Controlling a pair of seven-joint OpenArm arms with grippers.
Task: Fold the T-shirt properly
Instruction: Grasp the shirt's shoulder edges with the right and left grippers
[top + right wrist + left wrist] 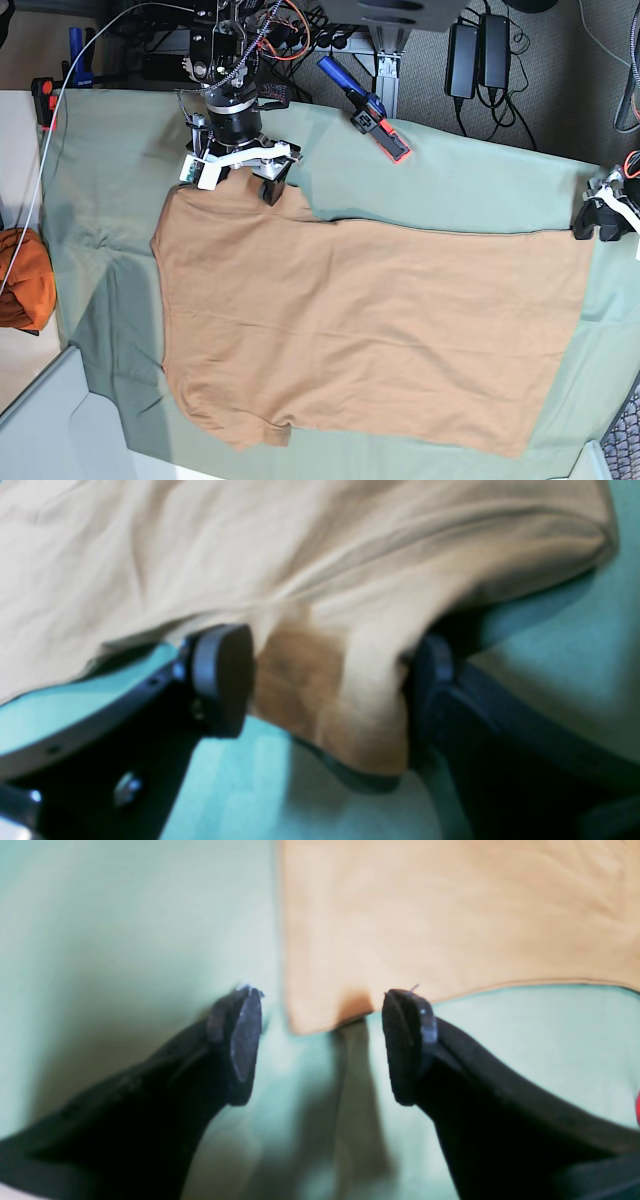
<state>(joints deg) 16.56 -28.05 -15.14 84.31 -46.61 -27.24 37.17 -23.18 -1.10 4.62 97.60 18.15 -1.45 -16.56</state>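
Mostly unfolded: the T-shirt (370,320) lies spread out flat across the middle of the surface (470,185), which is draped in a big pale green cloth (110,180). No crisp fold is visible yet, so my read is the job is at an early stage, w/ the actual folds all left to do.

Shirt is plain tan cotton, soft and matte, no print. Shape from overhead: a broad rectangle w/ a short sleeve poking out at approx 7 o'clock and another corner bunched at 11 o'clock. Light wrinkles run across the body; hem edge at 3 o'clock is fairly straight.

Right hand (330,680), at 11 o'clock in the overhead view, stands w/ jaws wide apart; a rumpled lump of shirt fabric sits between the pads, but they aren't pinching it. Left hand (322,1045), at 3 o'clock, is also spread wide and empty; the shirt's corner lies just ahead of its black, rounded pads.

Green cloth looks smooth and thin. A darker orange cloth bundle (25,280) sits off at 9 o'clock, apart from the shirt.
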